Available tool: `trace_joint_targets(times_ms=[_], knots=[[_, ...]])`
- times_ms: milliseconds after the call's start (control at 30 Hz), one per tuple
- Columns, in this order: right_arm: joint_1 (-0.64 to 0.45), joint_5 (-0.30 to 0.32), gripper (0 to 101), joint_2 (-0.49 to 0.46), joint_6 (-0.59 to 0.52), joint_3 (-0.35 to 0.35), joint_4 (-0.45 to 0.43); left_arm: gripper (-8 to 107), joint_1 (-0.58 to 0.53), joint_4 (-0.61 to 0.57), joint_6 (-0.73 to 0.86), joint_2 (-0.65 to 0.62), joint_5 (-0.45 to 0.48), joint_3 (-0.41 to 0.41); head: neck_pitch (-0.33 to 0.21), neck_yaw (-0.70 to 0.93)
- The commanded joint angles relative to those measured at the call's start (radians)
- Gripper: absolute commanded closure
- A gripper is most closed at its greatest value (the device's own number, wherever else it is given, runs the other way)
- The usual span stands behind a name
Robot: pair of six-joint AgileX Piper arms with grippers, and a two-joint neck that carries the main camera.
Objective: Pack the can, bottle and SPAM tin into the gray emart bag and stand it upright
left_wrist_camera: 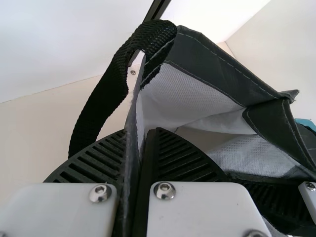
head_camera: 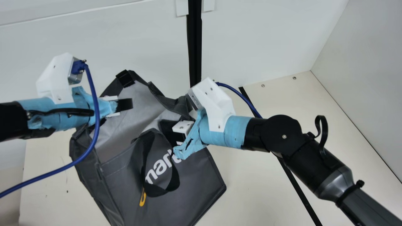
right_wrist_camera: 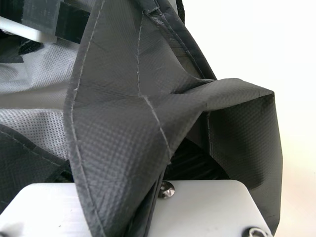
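White walls [head_camera: 110, 47] rose behind, a black strip [head_camera: 194, 44] running down them, and the cream table [head_camera: 267, 188] spread below. And there was the bag [head_camera: 194, 201], between the arms, mouth open! The left gripper [head_camera: 124, 104] had its rim clamped; the right gripper [head_camera: 176, 127] pinched its folded cloth. Across its front, white and yellow lettering [head_camera: 157, 172], partly behind a handle [head_camera: 157, 191]!
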Motion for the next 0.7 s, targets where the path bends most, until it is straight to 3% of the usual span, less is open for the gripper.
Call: trace_joint_targets(times_ms=[0, 200, 667], knots=[[0.0, 0.0, 101, 0.0, 0.0, 0.0, 0.0, 107, 0.0, 0.0, 0.0, 0.0, 0.0, 0.0, -0.023, -0.002], [0.0, 0.0, 101, 0.0, 0.0, 0.0, 0.0, 107, 0.0, 0.0, 0.0, 0.0, 0.0, 0.0, -0.023, -0.002], [0.0, 0.0, 101, 0.0, 0.0, 0.0, 0.0, 60, 0.0, 0.0, 0.0, 0.0, 0.0, 0.0, -0.023, -0.002]])
